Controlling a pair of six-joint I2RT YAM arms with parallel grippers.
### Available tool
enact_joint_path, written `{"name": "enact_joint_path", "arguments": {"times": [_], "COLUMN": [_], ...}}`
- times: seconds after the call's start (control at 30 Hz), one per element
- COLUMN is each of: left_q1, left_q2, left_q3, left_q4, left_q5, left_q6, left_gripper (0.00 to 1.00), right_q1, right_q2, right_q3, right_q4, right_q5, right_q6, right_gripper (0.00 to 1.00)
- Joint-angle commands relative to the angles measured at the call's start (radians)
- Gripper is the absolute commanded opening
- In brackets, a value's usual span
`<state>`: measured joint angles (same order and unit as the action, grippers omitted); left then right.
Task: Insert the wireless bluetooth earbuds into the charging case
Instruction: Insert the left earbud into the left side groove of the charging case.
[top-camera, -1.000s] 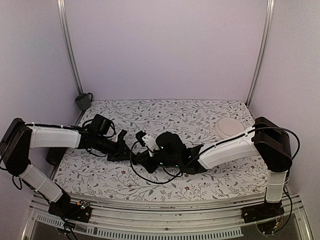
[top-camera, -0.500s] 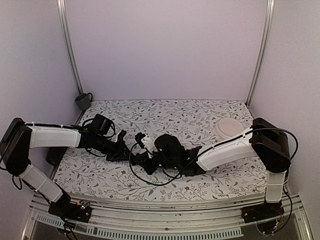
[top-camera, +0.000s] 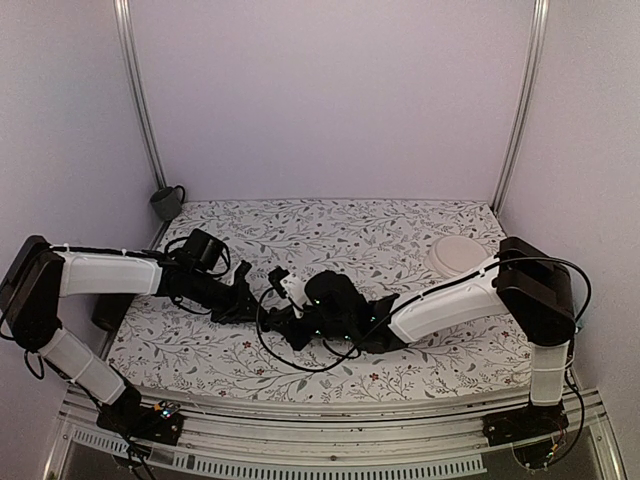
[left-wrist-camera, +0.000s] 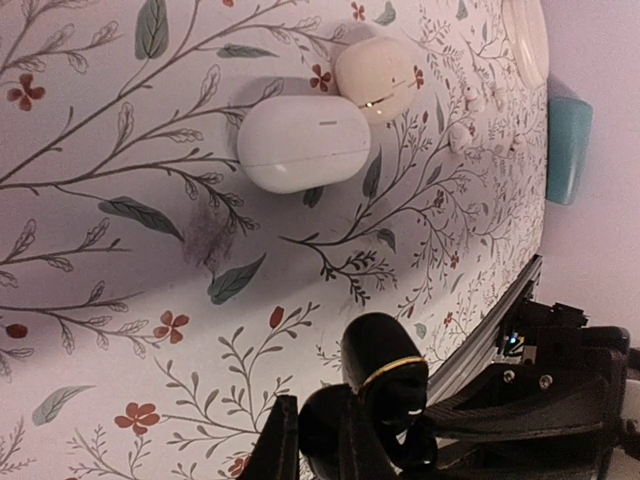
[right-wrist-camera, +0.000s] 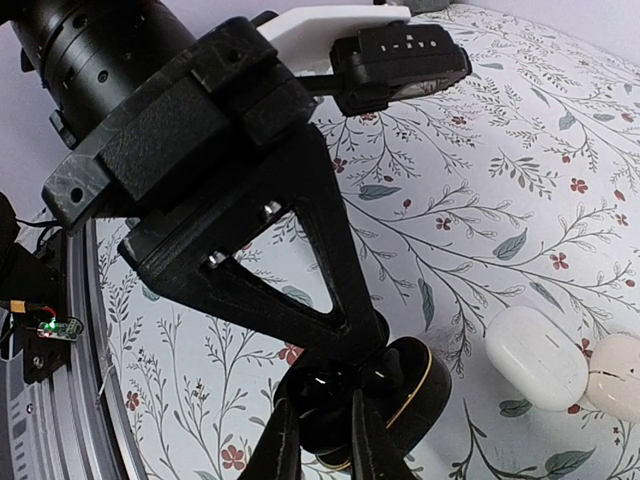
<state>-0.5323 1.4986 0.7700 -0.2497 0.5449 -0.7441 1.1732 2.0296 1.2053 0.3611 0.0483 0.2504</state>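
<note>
The charging case (right-wrist-camera: 420, 395) is black with a gold rim, and its lid is open. It also shows in the left wrist view (left-wrist-camera: 385, 375). My left gripper (left-wrist-camera: 322, 428) is shut on the case and holds it just above the floral cloth. It comes in from the upper left of the right wrist view. My right gripper (right-wrist-camera: 325, 435) is nearly shut on a glossy black earbud (right-wrist-camera: 335, 392) at the open case. In the top view the left gripper (top-camera: 248, 303) and right gripper (top-camera: 283, 318) meet and hide the case. I cannot make out the second earbud.
Two white oval pebble-like cases (left-wrist-camera: 300, 145) (left-wrist-camera: 378, 78) lie on the cloth just beyond the grippers. They also show in the right wrist view (right-wrist-camera: 535, 355) (right-wrist-camera: 615, 370). A white round dish (top-camera: 458, 255) sits at the back right. A grey cup (top-camera: 166, 202) stands at the back left corner.
My right arm has moved down a little. The left arm has hardly moved.
</note>
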Motion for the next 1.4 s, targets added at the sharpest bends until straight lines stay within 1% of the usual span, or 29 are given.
{"name": "enact_joint_path", "arguments": {"times": [0.0,0.13,0.17,0.27,0.33,0.53,0.67,0.9,1.37], "left_q1": [-0.008,-0.008,-0.008,-0.009,-0.009,-0.011,-0.012,-0.012,-0.015], "left_q2": [-0.001,0.003,0.004,0.005,0.005,0.009,0.010,0.023,0.071], "left_q3": [0.037,0.042,0.043,0.045,0.045,0.043,0.043,0.048,0.129], "left_q4": [0.023,0.024,0.024,0.023,0.024,0.025,0.026,0.022,-0.104], "left_q5": [0.029,0.026,0.024,0.023,0.022,0.017,0.013,0.002,-0.059], "left_q6": [0.010,0.011,0.011,0.010,0.008,0.007,0.006,0.000,0.022], "left_gripper": [0.00,0.00,0.00,0.00,0.00,0.00,0.00,0.00,0.00], "right_q1": [0.000,0.006,0.007,0.008,0.008,0.009,0.008,0.008,0.008], "right_q2": [0.050,0.058,0.061,0.070,0.072,0.075,0.072,0.072,0.069], "right_q3": [-0.003,-0.004,0.026,0.041,0.045,0.052,0.053,0.070,0.079], "right_q4": [-0.116,-0.121,-0.126,-0.139,-0.147,-0.160,-0.169,-0.169,-0.139], "right_q5": [0.036,0.033,0.033,0.043,0.050,0.066,0.074,0.048,0.022], "right_q6": [0.013,0.012,0.013,0.018,0.023,0.043,0.051,0.056,0.079], "right_gripper": [0.17,0.18,0.18,0.18,0.22,0.23,0.25,0.29,0.33]}}
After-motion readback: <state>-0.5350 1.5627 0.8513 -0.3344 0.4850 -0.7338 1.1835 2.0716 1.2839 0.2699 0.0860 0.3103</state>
